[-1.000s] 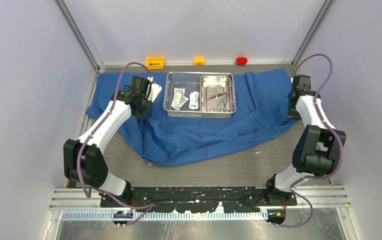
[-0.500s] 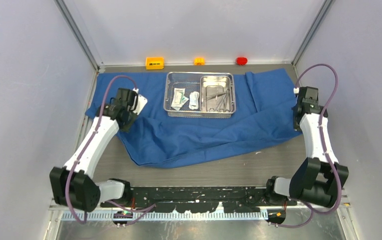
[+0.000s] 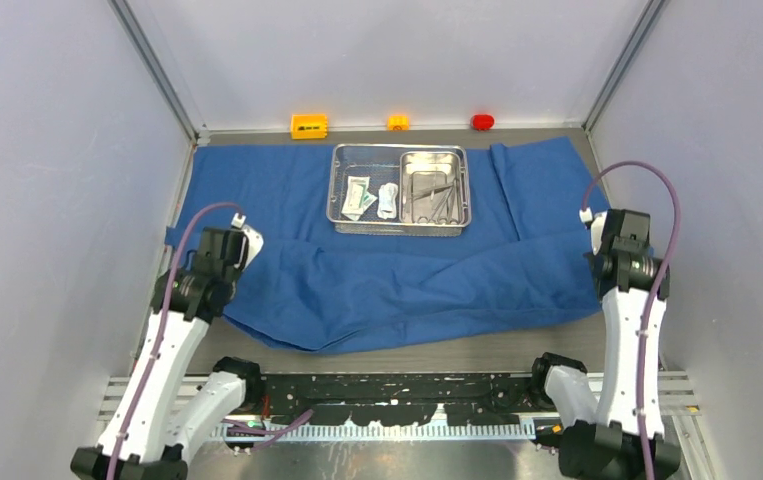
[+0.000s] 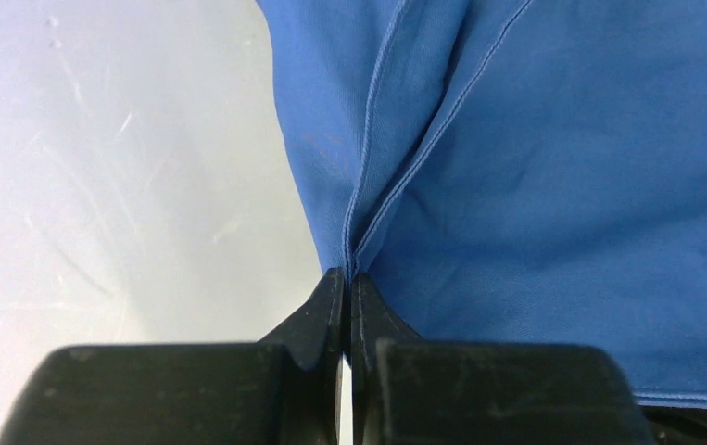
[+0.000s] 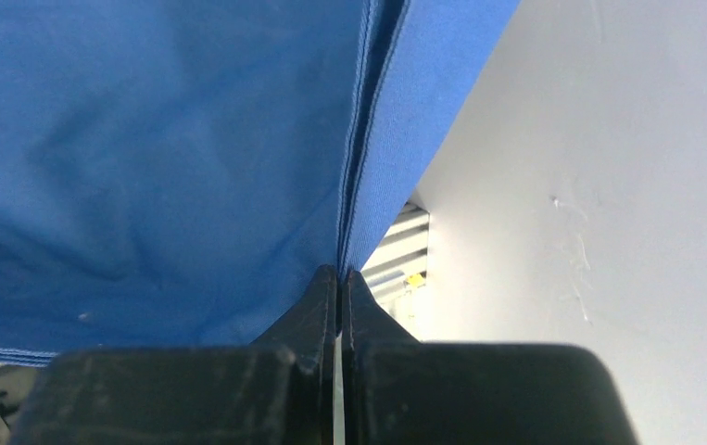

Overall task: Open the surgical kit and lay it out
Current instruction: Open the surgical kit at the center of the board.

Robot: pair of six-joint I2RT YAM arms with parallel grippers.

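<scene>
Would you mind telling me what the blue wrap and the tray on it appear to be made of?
The blue wrap looks like matte woven cloth: it drapes in soft folds and has stitched hems. The tray looks like bare polished metal, probably steel: silvery glints, fine mesh walls.

Instruments (image 3: 437, 198) in pan (image 3: 404, 190) too small to separate.

Both arms swung back toward the near edge! The left arm (image 3: 172, 340) pulled back from beside the tray to the near-left, and its pinched left fingers (image 4: 317, 315) dragged the blue cloth (image 3: 397, 270) along with them. The right fingers (image 5: 317, 306) hauled the right-hand hem nearer too, as the right arm (image 3: 627, 340) folded back. The cloth's near edge, earlier a sagging point, was stretched into a wider, flatter line across the bench.
</scene>
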